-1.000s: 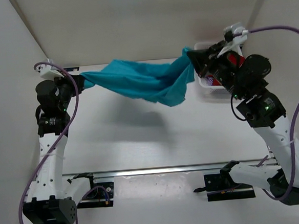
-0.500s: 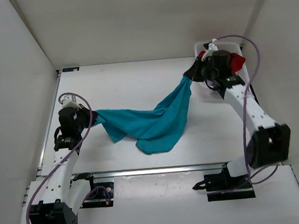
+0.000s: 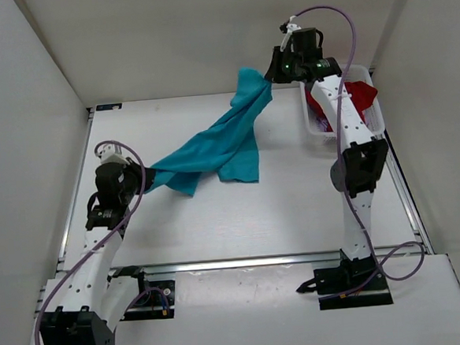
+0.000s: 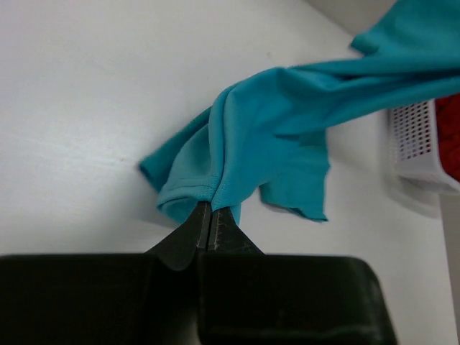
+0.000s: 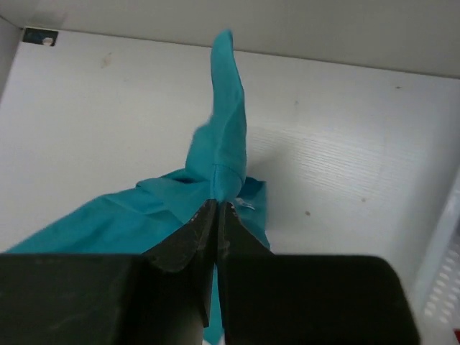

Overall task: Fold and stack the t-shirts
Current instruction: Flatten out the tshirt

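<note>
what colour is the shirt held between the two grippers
The t-shirt is plain teal; the top external view shows it best.

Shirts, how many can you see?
2 for sure: a teal one stretched between the left pincer and right pincer, a red one in the basket. A purple bit beside it may be a third, mostly hidden.

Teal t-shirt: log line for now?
left gripper: shut on teal t-shirt | right gripper: shut on it | t-shirt: unfolded, strung between them
</note>
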`<state>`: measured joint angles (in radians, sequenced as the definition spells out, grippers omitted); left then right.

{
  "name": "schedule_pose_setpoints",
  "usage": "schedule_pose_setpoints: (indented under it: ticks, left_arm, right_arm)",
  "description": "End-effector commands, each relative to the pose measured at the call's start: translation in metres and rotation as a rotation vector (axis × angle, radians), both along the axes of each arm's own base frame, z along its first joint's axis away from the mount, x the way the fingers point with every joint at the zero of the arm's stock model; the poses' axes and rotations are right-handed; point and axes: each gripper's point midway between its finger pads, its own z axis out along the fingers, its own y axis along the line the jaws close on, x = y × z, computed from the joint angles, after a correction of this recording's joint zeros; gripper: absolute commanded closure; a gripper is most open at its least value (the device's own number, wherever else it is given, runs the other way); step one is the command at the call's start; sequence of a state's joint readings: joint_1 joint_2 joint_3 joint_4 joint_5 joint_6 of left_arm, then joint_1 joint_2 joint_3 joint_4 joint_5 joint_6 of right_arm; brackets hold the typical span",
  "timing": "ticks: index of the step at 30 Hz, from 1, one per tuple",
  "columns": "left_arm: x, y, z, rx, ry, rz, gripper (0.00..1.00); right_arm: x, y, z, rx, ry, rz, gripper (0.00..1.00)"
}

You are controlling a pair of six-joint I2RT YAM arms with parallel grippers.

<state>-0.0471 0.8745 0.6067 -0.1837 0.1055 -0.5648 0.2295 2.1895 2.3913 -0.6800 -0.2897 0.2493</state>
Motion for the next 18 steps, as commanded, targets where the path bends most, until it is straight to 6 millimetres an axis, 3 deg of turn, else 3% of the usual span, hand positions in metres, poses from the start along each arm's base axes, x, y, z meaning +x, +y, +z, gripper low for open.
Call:
schedule_pose_setpoints:
  ticks: [1,2,3,4,6,7,10,12,15,18]
  left_arm:
    - [0.016,0.0,0.061,0.008,-0.157,0.007,1.0]
    - [0.018,-0.001,0.071,0.001,-0.176,-0.002,1.0]
    - [0.021,0.002,0.082,-0.001,-0.197,0.008,1.0]
    - [0.019,0.002,0.084,0.001,-0.203,0.007,1.0]
    - [0.021,0.001,0.104,0.014,-0.24,0.006,1.0]
    - [0.02,0.001,0.111,0.013,-0.253,0.005,1.0]
    - [0.014,0.0,0.132,0.015,-0.298,0.004,1.0]
    - [0.011,0.002,0.137,0.024,-0.301,0.015,1.0]
    - [0.006,0.004,0.141,0.034,-0.311,0.023,1.0]
    - [0.003,0.004,0.134,0.045,-0.303,0.03,1.0]
  right_arm:
    - [-0.078,0.018,0.102,-0.145,-0.251,-0.021,1.0]
    - [-0.103,0.022,0.112,-0.155,-0.281,-0.01,1.0]
    - [-0.123,0.02,0.142,-0.126,-0.353,-0.013,1.0]
    - [-0.134,0.024,0.139,-0.122,-0.341,0.004,1.0]
    - [-0.167,0.014,0.178,-0.077,-0.413,0.001,1.0]
    - [-0.178,0.017,0.181,-0.093,-0.427,-0.007,1.0]
    - [-0.227,0.022,0.22,-0.085,-0.523,0.019,1.0]
    - [-0.249,0.025,0.241,-0.043,-0.564,0.053,1.0]
    - [-0.25,0.013,0.248,-0.015,-0.57,0.064,1.0]
    - [-0.227,0.004,0.224,0.004,-0.525,0.09,1.0]
